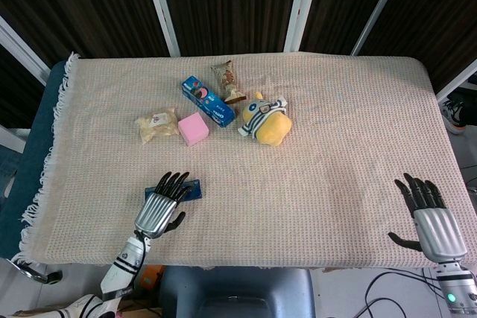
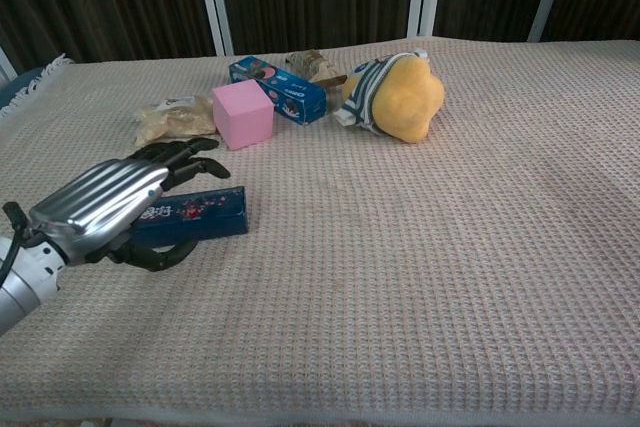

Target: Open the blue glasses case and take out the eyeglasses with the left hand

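Observation:
The blue glasses case (image 1: pixel 195 188) (image 2: pixel 196 212) lies closed on the woven cloth near the front left, a flowered label on its side. My left hand (image 1: pixel 160 207) (image 2: pixel 110 200) hovers over the case's left half with fingers spread, holding nothing; most of the case is hidden under it in the head view. Whether it touches the case I cannot tell. No eyeglasses are visible. My right hand (image 1: pixel 431 217) rests open at the front right edge, far from the case.
Behind the case sit a pink cube (image 1: pixel 193 129) (image 2: pixel 242 114), a crinkled snack bag (image 1: pixel 156 125) (image 2: pixel 174 118), a blue biscuit box (image 1: pixel 206 100) (image 2: pixel 279 88), a brown wrapper (image 1: pixel 227 80) and a yellow plush toy (image 1: pixel 266 119) (image 2: pixel 400 97). The table's front edge (image 1: pixel 246 264) is close.

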`<state>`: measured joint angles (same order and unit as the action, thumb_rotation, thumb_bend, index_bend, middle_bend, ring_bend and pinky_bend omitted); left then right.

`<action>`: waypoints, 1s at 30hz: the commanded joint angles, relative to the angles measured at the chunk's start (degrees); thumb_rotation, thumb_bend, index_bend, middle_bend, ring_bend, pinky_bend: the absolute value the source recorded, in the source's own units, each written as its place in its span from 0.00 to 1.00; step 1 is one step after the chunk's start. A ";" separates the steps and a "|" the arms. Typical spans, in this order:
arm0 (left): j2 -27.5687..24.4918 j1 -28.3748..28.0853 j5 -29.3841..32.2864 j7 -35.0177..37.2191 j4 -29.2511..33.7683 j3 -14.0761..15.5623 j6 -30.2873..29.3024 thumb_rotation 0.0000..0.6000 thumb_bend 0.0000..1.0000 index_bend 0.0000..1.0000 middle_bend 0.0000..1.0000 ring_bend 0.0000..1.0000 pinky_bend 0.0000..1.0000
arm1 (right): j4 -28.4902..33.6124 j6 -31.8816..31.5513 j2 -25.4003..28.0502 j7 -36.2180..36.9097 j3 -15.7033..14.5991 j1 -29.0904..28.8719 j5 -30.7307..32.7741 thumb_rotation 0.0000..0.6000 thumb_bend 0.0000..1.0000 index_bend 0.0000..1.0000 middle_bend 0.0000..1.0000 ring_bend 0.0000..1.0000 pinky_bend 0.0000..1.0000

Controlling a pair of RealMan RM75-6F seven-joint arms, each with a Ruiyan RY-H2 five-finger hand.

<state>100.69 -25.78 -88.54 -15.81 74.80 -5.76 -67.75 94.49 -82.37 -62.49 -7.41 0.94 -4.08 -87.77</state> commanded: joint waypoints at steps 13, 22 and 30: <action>5.16 -3.02 5.76 -4.30 -5.81 -2.82 1.87 1.00 0.34 0.28 0.00 0.00 0.01 | -0.05 -0.39 0.45 0.95 0.00 0.14 -0.10 1.00 0.19 0.00 0.00 0.00 0.00; 6.05 -4.01 6.79 -4.41 -7.87 -3.28 1.27 1.00 0.34 0.36 0.00 0.00 0.01 | -0.04 -0.32 0.52 0.97 0.00 0.13 0.02 1.00 0.19 0.00 0.00 0.00 0.00; 5.53 -4.23 7.13 -4.28 -7.21 -2.65 0.91 1.00 0.35 0.37 0.00 0.00 0.01 | -0.06 -0.10 0.39 0.63 -0.02 0.04 0.11 1.00 0.19 0.00 0.00 0.00 0.00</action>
<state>106.29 -29.99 -81.42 -20.10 67.51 -8.46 -66.80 94.43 -82.47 -62.09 -6.78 0.91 -4.04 -87.66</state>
